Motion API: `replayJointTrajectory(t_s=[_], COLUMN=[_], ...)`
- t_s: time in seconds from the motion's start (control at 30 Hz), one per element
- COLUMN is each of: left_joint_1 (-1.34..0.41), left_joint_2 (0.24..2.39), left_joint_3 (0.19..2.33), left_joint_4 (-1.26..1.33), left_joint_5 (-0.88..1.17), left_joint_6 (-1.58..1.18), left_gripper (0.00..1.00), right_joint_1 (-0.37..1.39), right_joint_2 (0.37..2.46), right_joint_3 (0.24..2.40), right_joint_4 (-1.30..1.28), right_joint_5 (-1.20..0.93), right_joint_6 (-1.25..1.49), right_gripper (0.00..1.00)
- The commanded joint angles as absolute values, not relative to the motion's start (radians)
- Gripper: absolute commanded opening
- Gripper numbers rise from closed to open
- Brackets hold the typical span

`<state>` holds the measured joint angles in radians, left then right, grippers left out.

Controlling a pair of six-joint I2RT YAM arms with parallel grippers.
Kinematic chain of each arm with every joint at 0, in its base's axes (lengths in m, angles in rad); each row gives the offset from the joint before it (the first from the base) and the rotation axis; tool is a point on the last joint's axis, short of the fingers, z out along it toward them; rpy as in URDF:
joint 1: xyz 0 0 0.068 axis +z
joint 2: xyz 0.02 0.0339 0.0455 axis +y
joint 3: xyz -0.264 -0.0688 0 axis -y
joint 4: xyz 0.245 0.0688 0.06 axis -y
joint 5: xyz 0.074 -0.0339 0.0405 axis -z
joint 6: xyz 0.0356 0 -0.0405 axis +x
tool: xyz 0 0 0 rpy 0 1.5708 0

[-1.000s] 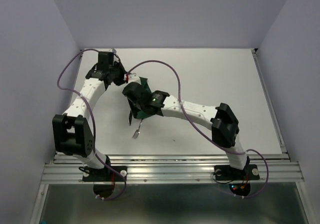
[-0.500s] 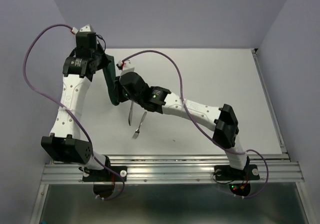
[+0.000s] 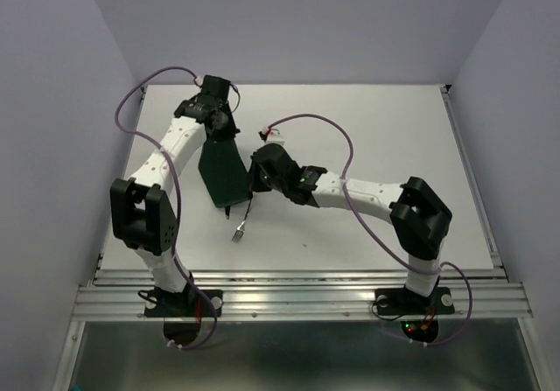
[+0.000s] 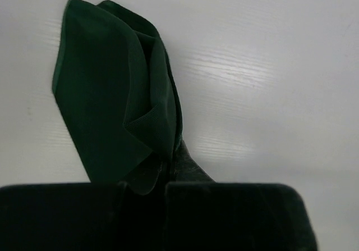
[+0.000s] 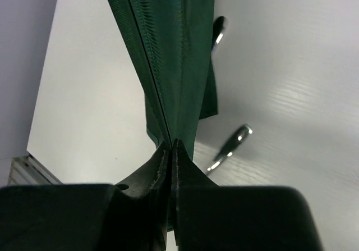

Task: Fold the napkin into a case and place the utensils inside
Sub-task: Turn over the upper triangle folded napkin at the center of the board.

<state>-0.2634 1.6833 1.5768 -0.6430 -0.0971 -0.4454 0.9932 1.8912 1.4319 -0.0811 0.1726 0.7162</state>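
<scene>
Top view: I hold the napkin [image 3: 223,177] between left hand [image 3: 219,137] and right hand [image 3: 255,174], over the counter [image 3: 394,137]; the fork [image 3: 239,226] lies just beside its near end.
Left wrist: hand pinched tight on bunched cloth.
Right wrist: hand clamped on a taut fold, two utensils [image 5: 227,149] on the counter beyond.

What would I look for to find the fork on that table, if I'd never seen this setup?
Start at the white table and find the dark green napkin left of its centre. Just off the cloth's near edge lies the fork: a slim, shiny silver piece with prongs at its near end, unlike the soft dark cloth beside it.
</scene>
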Motion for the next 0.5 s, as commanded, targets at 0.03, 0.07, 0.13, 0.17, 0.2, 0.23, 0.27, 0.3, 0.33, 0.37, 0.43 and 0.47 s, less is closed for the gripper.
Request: replayJointTrajectory(t_s=[0.03,0.07,0.13,0.17,0.2,0.23,0.27,0.3,0.33,0.37,0.43,0.47], left_joint_1=[-0.354,-0.354,-0.377,-0.380,-0.382,-0.380,-0.380,-0.380,-0.371,-0.364,-0.316,-0.293], left_joint_2=[1.756,1.769,1.792,1.792,1.792,1.787,1.776,1.770,1.763,1.746,1.711,1.695], left_joint_3=[1.630,1.635,1.640,1.638,1.635,1.631,1.628,1.626,1.626,1.625,1.608,1.600], left_joint_4=[-0.428,-0.426,-0.419,-0.413,-0.408,-0.402,-0.397,-0.397,-0.400,-0.406,-0.419,-0.420], left_joint_5=[-0.166,-0.166,-0.154,-0.146,-0.141,-0.138,-0.143,-0.147,-0.158,-0.160,-0.155,-0.150], left_joint_6=[-0.476,-0.480,-0.494,-0.497,-0.500,-0.502,-0.496,-0.488,-0.482,-0.465,-0.436,-0.425], left_gripper=[0.00,0.00,0.00,0.00,0.00,0.00,0.00,0.00,0.00,0.00,0.00,0.00], right_joint_1=[0.973,0.960,0.960,0.960,0.960,0.960,0.960,0.960,0.960,0.960,0.991,1.005], right_joint_2=[1.752,1.740,1.718,1.709,1.694,1.692,1.689,1.692,1.706,1.718,1.762,1.781], right_joint_3=[1.267,1.247,1.203,1.198,1.193,1.192,1.196,1.206,1.232,1.248,1.320,1.351], right_joint_4=[-0.120,-0.120,-0.120,-0.123,-0.121,-0.123,-0.124,-0.127,-0.132,-0.133,-0.146,-0.150], right_joint_5=[0.153,0.156,0.169,0.172,0.172,0.170,0.161,0.152,0.128,0.114,0.098,0.098], right_joint_6=[0.784,0.785,0.785,0.784,0.776,0.764,0.756,0.750,0.741,0.739,0.724,0.719], right_gripper=[0.01,0.01,0.01,0.01,0.01,0.01,0.01,0.01,0.01,0.01,0.01,0.01])
